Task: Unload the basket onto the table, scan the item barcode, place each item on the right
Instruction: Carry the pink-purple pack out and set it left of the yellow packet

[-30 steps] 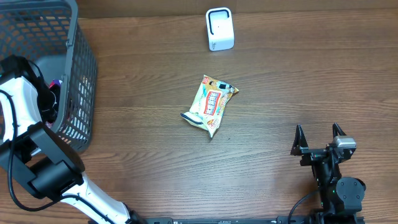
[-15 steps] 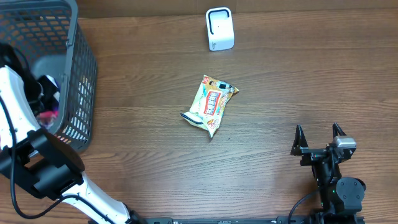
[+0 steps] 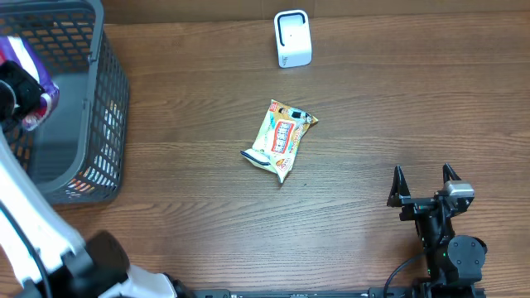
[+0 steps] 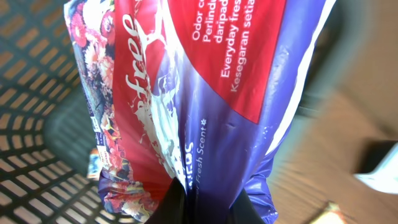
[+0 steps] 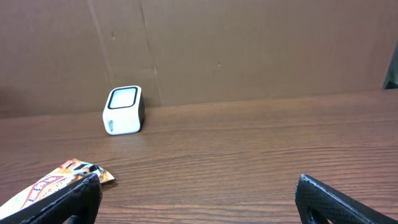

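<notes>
Pouch [image 4: 186, 93], purple w/ red panel, glossy, creased

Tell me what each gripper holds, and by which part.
The left gripper pinches a purple-and-red pouch by one edge; the right gripper is open, holding nothing.

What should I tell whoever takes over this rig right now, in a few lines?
Left claw: shut on a purple and red plastic pouch, held over the grey mesh basket.
Right claw: open, empty, at the right of the wooden table.
White box scanner stands at the far edge; yellow snack packet lies in the middle.
Done: pouch gripped. Left: carry it to the scanner and show its barcode.
</notes>
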